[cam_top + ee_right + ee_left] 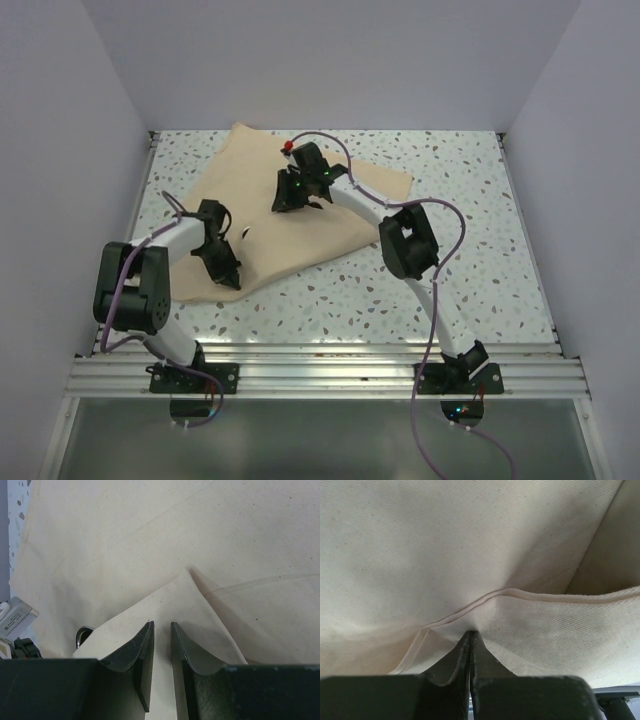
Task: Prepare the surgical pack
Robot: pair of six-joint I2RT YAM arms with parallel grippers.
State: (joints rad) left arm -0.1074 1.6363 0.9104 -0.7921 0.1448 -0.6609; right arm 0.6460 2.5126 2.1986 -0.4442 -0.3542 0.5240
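Note:
The tan wrap sheet (330, 215) lies partly folded on the speckled table. My left gripper (226, 268) is at the sheet's near left part, shut on a hemmed edge of the sheet (530, 610) where its fingertips (465, 642) meet. My right gripper (290, 197) hovers over the sheet's middle with its jaws a narrow gap apart over a folded corner flap (170, 605). A metal ring (82, 634) of an instrument peeks out from under that flap. Part of my left arm shows at the left edge. The steel tray is hidden under the sheet.
White walls enclose the table (450, 280) on three sides. A small red thing (288, 147) sits on the right wrist. The aluminium rail (320, 375) with both arm bases runs along the near edge.

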